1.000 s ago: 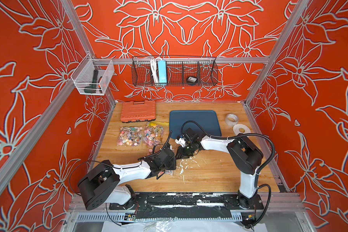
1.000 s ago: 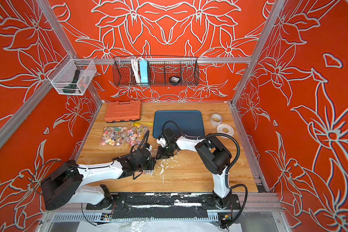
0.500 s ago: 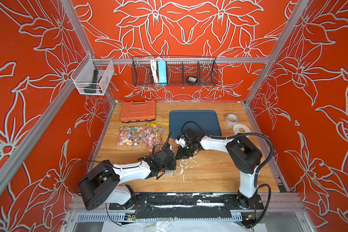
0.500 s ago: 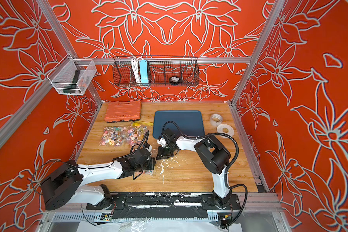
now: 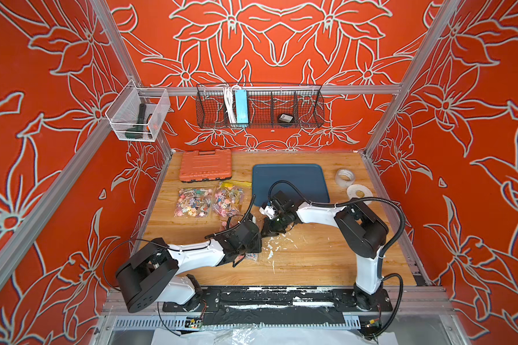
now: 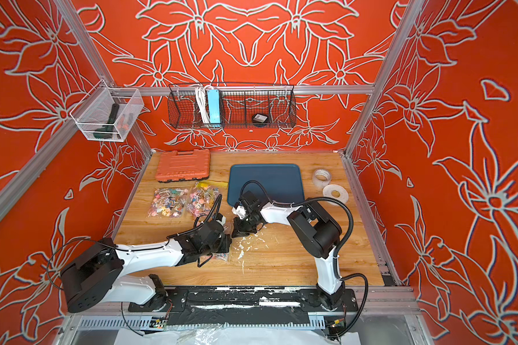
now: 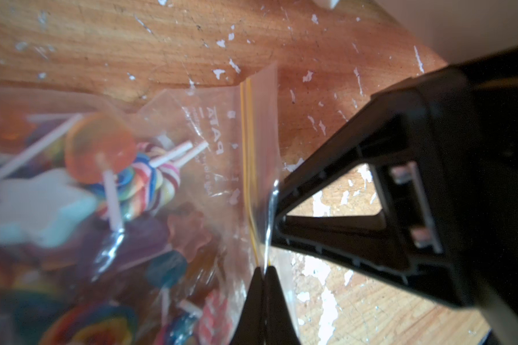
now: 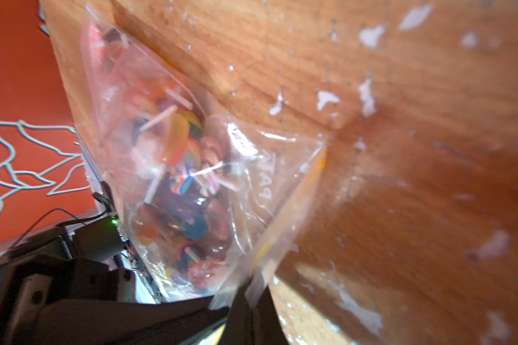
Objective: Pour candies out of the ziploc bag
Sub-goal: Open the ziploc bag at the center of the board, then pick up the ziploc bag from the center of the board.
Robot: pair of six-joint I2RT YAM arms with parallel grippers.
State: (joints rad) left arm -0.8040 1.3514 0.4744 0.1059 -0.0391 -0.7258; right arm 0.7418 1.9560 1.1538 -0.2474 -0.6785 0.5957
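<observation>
Since before: the right claw (image 8: 248, 298) has closed its last narrow gap onto the lip of the ziploc bag (image 8: 192, 179); arms and bag otherwise lie as they did.
Bag: clear plastic with a yellow zip strip, off the near-left corner of the blue mat (image 5: 290, 182), on the robot-base side of it; its body is on the table (image 5: 311, 263) and its zip edge is caught between both claws.
Candies (image 7: 102, 149): lollipops on white sticks, all inside the bag, bunched away from the zip.
Left claw (image 7: 263, 270): tips pressed together on the zip strip with plastic between them.
Right claw: pinched on the clear lip just past the zip, just beside the left claw.
In the way: the left arm (image 5: 192, 254) covers most of the bag from above.
White flecks (image 5: 269, 254): scattered on the table on the base side of the mat, just beside the bag.
Spare bags (image 5: 193, 203): two more filled bags, flat and side by side, left of the mat.
Orange case (image 5: 205, 165): left of the mat, towards the back wall.
Tape rolls (image 5: 345, 177): two, right of the mat.
Wire basket (image 5: 259, 107): on the wall behind the mat, holding a blue power strip (image 5: 241, 107).
Wrist views only: the zip line, both grips and single candies.
Top views only: mat, case, rolls and spare bags; of the held bag only a corner shows.
</observation>
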